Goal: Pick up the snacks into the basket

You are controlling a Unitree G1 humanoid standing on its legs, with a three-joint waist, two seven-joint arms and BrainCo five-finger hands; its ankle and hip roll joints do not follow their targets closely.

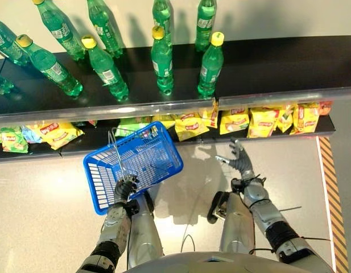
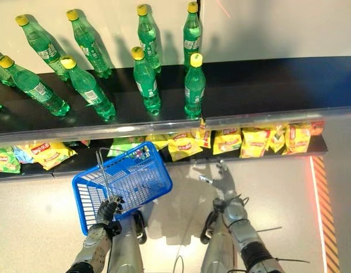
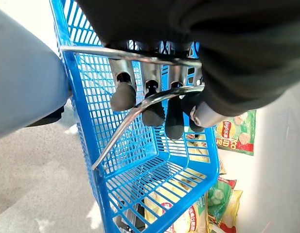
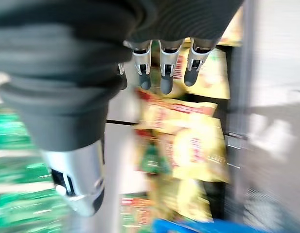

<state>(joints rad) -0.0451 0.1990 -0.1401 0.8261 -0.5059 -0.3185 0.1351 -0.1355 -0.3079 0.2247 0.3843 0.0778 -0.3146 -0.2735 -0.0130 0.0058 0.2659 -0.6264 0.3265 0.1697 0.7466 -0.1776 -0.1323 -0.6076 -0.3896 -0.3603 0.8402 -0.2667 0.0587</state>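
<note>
Nearest me, my left hand [image 1: 125, 187] is clenched around the wire handle [image 3: 140, 104] of the blue basket [image 1: 101, 173]; in the left wrist view my fingers [image 3: 123, 94] curl over the metal bar with the blue mesh hanging past them. The basket sits tilted out in front of my left arm, its far edge just beside the lower shelf [image 1: 329, 126], and through its mesh I see no bag resting inside. My right hand [image 1: 239, 159] is out ahead of my right arm, fingers straight and spread, thumb apart, holding nothing, above the pale floor [image 1: 44, 210] short of the shelf front. Beyond it, the snacks [image 1: 263, 120] lie in a row along the lower shelf: yellow bags to the right and centre, some green ones toward the left [image 1: 13, 139]. My right wrist view shows yellow bags [image 4: 196, 150] past my relaxed fingertips, not touched. Farther up, green bottles [image 1: 209, 65] with yellow caps stand on the dark upper shelf [image 1: 277, 68].
</note>
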